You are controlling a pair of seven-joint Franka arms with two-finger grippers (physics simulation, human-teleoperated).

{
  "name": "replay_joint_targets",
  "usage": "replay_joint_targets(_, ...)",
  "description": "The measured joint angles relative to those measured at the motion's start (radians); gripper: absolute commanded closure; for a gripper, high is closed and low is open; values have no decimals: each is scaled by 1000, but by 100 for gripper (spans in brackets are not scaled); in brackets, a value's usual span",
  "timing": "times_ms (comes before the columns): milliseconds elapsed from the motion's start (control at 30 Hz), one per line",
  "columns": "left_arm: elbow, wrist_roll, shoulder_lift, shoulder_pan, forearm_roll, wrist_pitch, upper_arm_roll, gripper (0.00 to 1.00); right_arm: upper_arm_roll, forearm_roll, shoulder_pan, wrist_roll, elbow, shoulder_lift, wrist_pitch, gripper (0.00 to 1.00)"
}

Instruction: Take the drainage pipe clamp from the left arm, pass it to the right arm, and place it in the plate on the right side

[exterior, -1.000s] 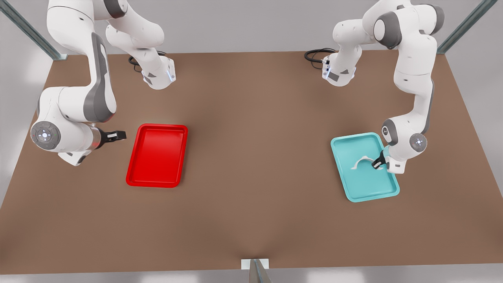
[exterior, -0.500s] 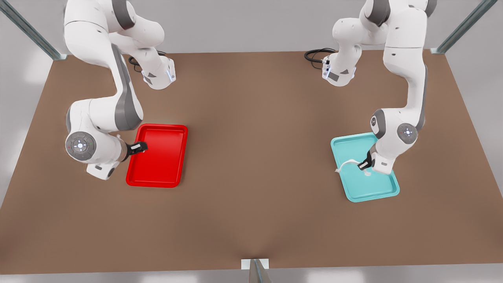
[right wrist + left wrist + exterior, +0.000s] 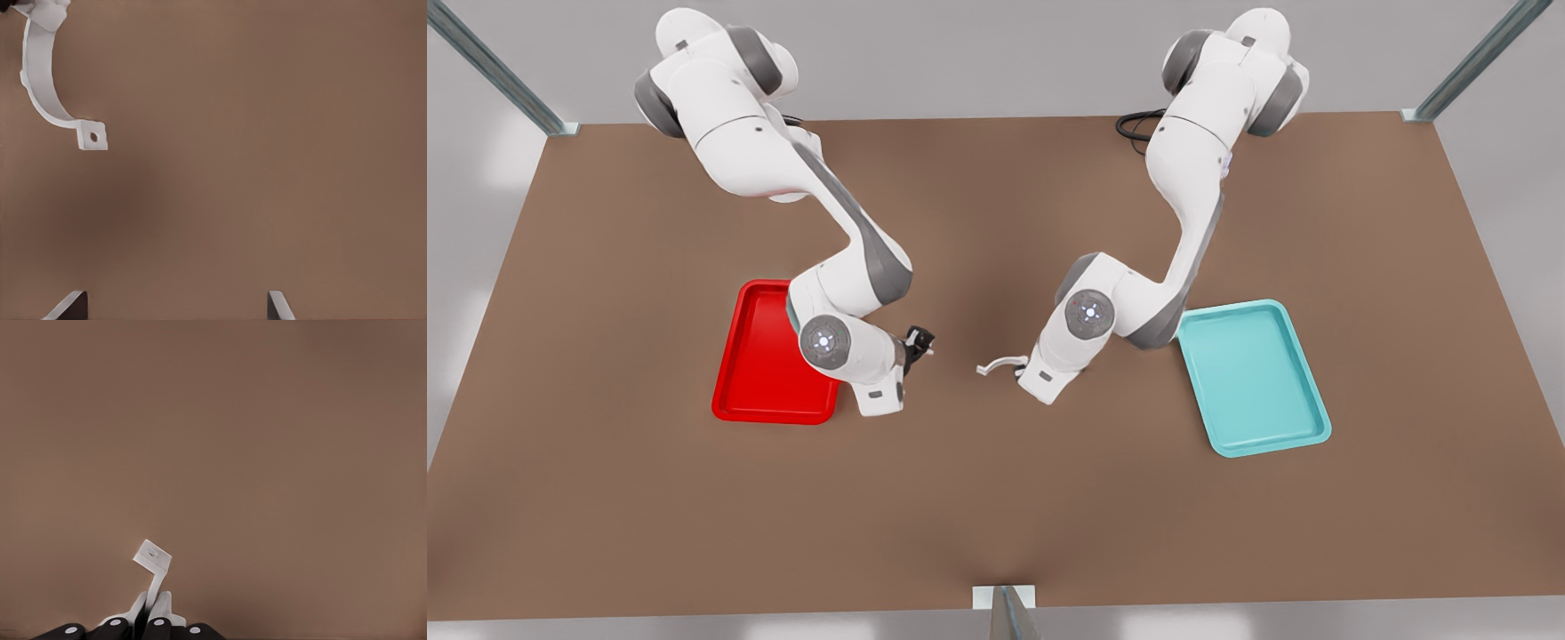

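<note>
- Clamp (image 3: 999, 364) hangs over the table (image 3: 996, 498), pinched by the left gripper (image 3: 148, 613).
- Right gripper (image 3: 919, 342), fingers spread, faces it.
- Red tray (image 3: 758, 356) and teal tray (image 3: 1254, 378) hold nothing.

White arched drainage pipe clamp (image 3: 1000, 364), airborne, well apart from red plate (image 3: 760, 373)

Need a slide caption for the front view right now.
Left gripper carries the drainage pipe clamp over the table toward the open right gripper, between red plate and teal tray.
</note>
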Motion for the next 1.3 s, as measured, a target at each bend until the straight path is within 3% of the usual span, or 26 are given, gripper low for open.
replay_joint_targets(200,126,-186,75,-31,1,-89,-26,79,32,33,23,-191,-33,-3,186,0)
replay_joint_targets(433,145,-343,91,-35,0,-125,-27,79,47,67,-1,-423,-114,-61,264,0)
replay_joint_targets(933,166,-455,87,-37,1,-195,-28,79,47,72,88,-781,-117,76,412,1)
replay_joint_targets(967,166,-459,88,-37,1,-196,-28,79,47,71,90,-795,-117,81,422,7)
replay_joint_targets(1000,168,-462,88,-37,1,-197,-28,79,47,70,91,-809,-118,84,431,46)
replay_joint_targets(1033,170,-465,88,-37,1,-199,-28,79,47,69,90,-823,-118,85,438,73)
replay_joint_targets(1067,171,-468,88,-37,1,-201,-28,79,47,68,90,-836,-118,86,444,79)
replay_joint_targets(1133,172,-474,88,-36,2,-204,-27,79,47,67,88,-859,-116,86,452,79)
replay_joint_targets(1167,175,-477,88,-36,1,-205,-27,0,47,68,87,-871,-115,86,454,79)
replay_joint_targets(1300,189,-484,90,-30,-7,-198,-22,0,41,66,84,-911,-114,86,458,79)
